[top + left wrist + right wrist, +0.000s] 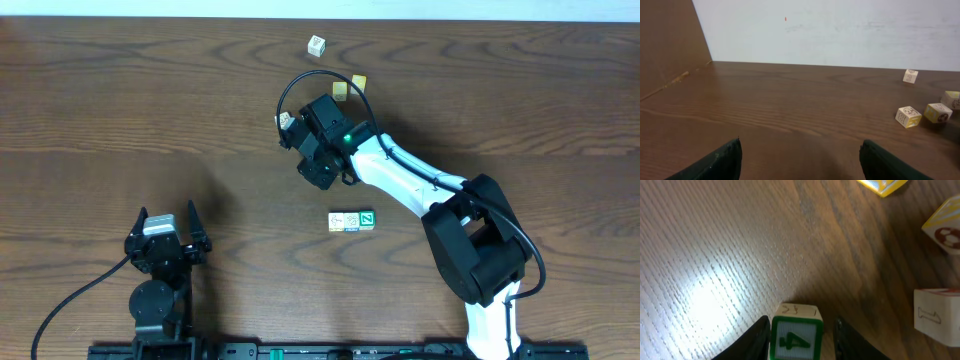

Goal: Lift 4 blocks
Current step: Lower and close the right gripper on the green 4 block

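Dark wood table (120, 90), two arms, small letter cubes scattered.

Right gripper (799, 339): reaches far out over the table and points down at the wood. Green block (795, 339) sits between the jaws, a green "4" on its facing side and a pale side above it. The finger (756, 341) at picture-left lies against the block. A strip of wood shows between the block and the other finger, so the jaws bracket the block without clamping it. Cannot tell whether the block rests on the table. From overhead it is hidden beneath the gripper.

Other three blocks: a tight row, side by side and touching, on the table nearer the robot, well apart from the right gripper. N block (366, 219) is at one end, cream block (337, 222) at the other, and middle block (352, 221) between them, its colour too small to read. Nothing touches them.

Left gripper (166, 228): raised by the near edge, jaws spread wide, released, nothing between the fingers.

Around the right gripper: two yellow cubes (341, 91) close together just beyond it, and a white cube (317, 45) farther back. In the right wrist view a lettered cube (937, 315) stands near the green block, not touching it
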`<state>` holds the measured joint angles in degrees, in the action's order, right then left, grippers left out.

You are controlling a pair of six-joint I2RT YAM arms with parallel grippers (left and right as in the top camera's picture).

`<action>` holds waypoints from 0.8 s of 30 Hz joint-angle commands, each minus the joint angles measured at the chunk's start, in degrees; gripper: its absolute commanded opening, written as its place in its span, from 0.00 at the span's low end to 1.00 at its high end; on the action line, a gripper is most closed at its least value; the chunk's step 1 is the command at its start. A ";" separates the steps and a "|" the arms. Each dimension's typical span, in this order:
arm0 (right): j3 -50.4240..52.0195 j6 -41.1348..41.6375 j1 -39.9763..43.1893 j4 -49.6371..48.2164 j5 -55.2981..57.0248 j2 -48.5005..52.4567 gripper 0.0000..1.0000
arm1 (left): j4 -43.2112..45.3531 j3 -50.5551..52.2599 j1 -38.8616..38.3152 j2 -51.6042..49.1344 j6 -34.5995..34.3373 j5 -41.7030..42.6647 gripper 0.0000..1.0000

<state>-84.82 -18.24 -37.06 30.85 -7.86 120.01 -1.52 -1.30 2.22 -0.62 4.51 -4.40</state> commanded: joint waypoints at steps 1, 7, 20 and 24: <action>-1.07 0.39 -0.02 0.70 0.31 0.00 0.37 | -2.29 1.07 0.28 0.28 -0.26 -0.72 0.76; -1.07 0.39 -0.02 1.22 0.31 0.00 0.33 | -2.29 1.07 0.28 0.28 -0.26 -0.74 0.76; -1.09 0.44 -0.13 1.27 0.31 -0.13 0.27 | -2.29 1.07 0.28 0.28 -0.26 -0.72 0.75; -2.01 1.11 -0.13 1.81 0.42 -0.72 0.28 | -2.29 1.07 0.28 0.28 -0.26 -0.72 0.75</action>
<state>-85.01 -18.22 -37.06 32.27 -7.81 120.01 -1.52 -1.30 2.22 -0.62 4.51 -4.40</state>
